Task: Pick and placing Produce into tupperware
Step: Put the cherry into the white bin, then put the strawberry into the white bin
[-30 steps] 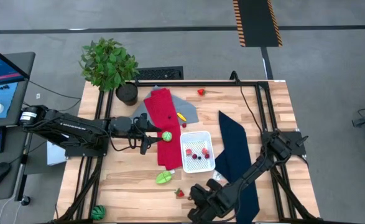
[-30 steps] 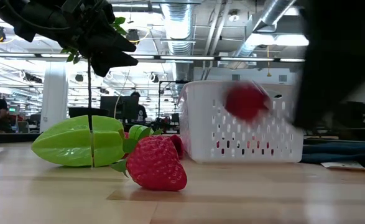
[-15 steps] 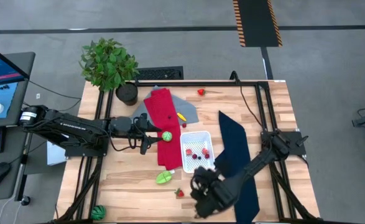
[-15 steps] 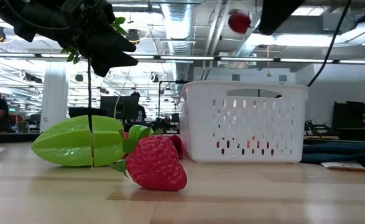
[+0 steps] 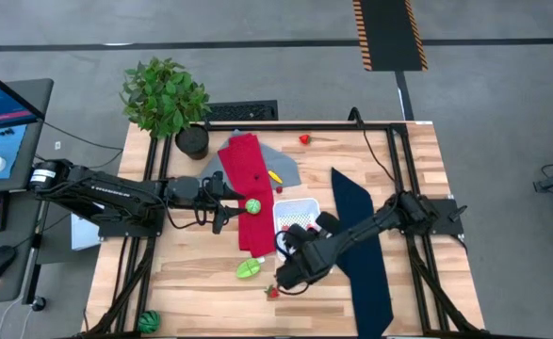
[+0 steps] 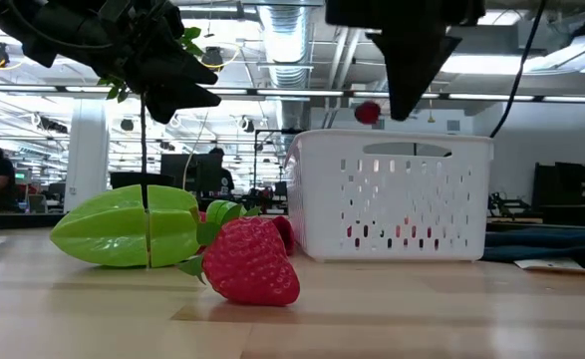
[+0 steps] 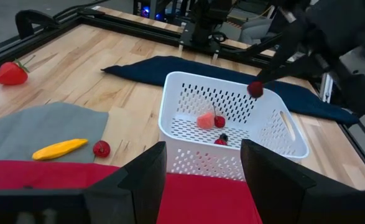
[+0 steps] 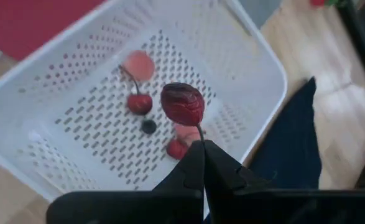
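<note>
The white tupperware [image 5: 296,206] [image 8: 257,59] stands between a red cloth and a navy cloth, with several small red and pink produce pieces [image 8: 139,102] inside. My right gripper [image 8: 202,154] [image 5: 295,240] hangs over it, shut on a small dark red fruit [image 8: 182,104] [image 6: 368,113]. My left gripper [image 7: 204,180] [image 5: 224,202] is open above the red cloth, facing the tub. A green ball [image 5: 252,205] lies on that cloth just ahead of it. A green starfruit [image 6: 128,227] and a strawberry [image 6: 250,261] lie on the wood near the front edge. My right gripper pinches the red fruit's thin stem [image 8: 199,133] between its two shut fingertips. The fingers slant down from the table's near right side. The fruit sticks out beyond the fingertips, lifted clear, above the tub's rim and over its inside.
A yellow piece [image 7: 59,149] and a small red one [image 7: 101,148] lie on a grey cloth [image 5: 290,169]. A strawberry [image 5: 304,139] sits at the far edge. A potted plant [image 5: 166,94] stands at the far left corner. The navy cloth [image 5: 365,264] lies right of the tub.
My right gripper has risen from the table's near edge and swung toward the far edge, to a place over the tub, tipping more steeply down. The red fruit went with it, lifted clear from in front of the tub to above its rim.
</note>
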Tool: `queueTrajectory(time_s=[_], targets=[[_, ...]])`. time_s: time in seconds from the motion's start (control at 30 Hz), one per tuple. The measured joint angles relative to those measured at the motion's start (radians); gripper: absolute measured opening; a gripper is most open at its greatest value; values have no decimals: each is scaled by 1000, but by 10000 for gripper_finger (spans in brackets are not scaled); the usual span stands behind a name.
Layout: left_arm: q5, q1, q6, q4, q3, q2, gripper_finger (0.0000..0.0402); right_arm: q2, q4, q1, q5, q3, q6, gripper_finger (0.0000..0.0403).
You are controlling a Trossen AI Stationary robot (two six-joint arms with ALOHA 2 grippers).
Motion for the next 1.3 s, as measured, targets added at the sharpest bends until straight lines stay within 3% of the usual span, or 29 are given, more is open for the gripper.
queueTrajectory(time_s=[0.1,0.37,0.5,0.8,1.13,1.3], targets=[[0,0,0,0,0,0,196,0,48,-19,-29,-23,-17,38],[0,0,0,1,0,0,196,0,53,-17,-31,-29,-32,137],[0,0,0,1,0,0,196,0,47,2,-40,-29,11,167],[0,0,9,5,0,0,196,0,149,146,-57,32,2,162],[0,0,8,7,0,0,196,0,723,237,-31,28,-266,147],[0,0,8,6,0,0,196,10,803,225,-28,7,-374,141]])
